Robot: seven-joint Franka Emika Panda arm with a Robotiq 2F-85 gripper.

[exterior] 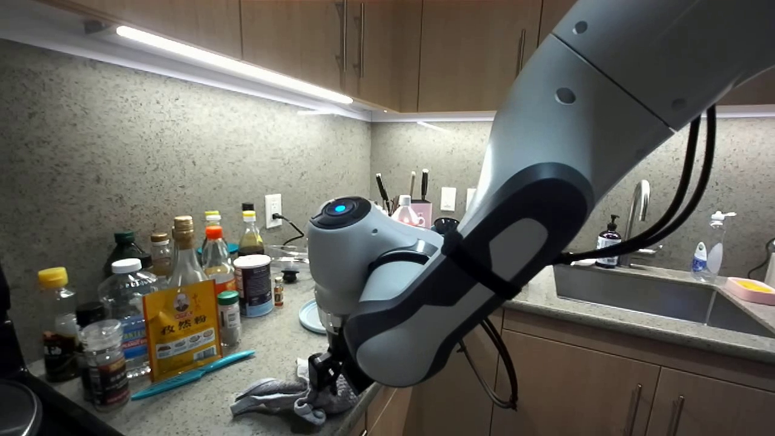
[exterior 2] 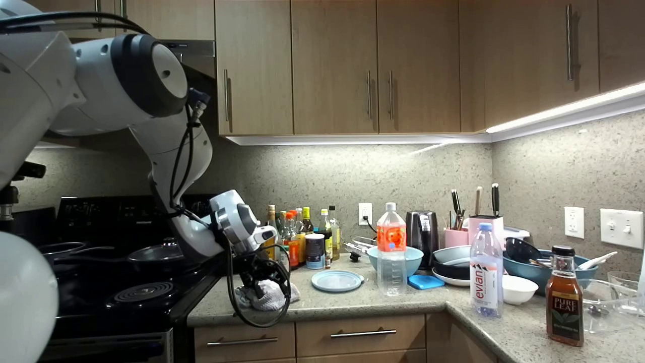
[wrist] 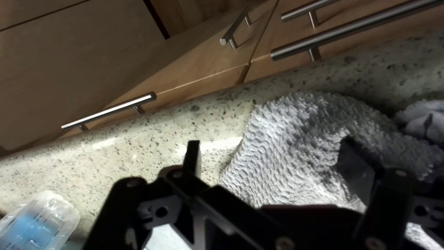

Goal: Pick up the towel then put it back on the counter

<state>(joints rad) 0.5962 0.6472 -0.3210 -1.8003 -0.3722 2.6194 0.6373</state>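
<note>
The towel [exterior: 272, 396] is a crumpled pale grey cloth on the speckled stone counter [exterior: 181, 412], close to its front edge. Both exterior views show it, and its ribbed weave fills much of the right half of the wrist view, where the towel [wrist: 284, 156] lies under the jaws. My gripper [wrist: 270, 147] is pointed down at it with its jaws wide apart. The right finger [wrist: 355, 170] rests against or just over the cloth, contact being hard to tell. Bare counter shows beside the left finger [wrist: 191, 159]. In an exterior view, the gripper [exterior 2: 259, 288] partly covers the towel.
A light blue plate [exterior 2: 336, 281] lies on the counter beside the towel. Bottles, a yellow packet [exterior: 181, 330] and a teal knife [exterior: 194, 374] stand or lie toward the wall. The black stove [exterior 2: 141, 297] adjoins the counter's end. Drawer handles [wrist: 111, 111] project below the edge.
</note>
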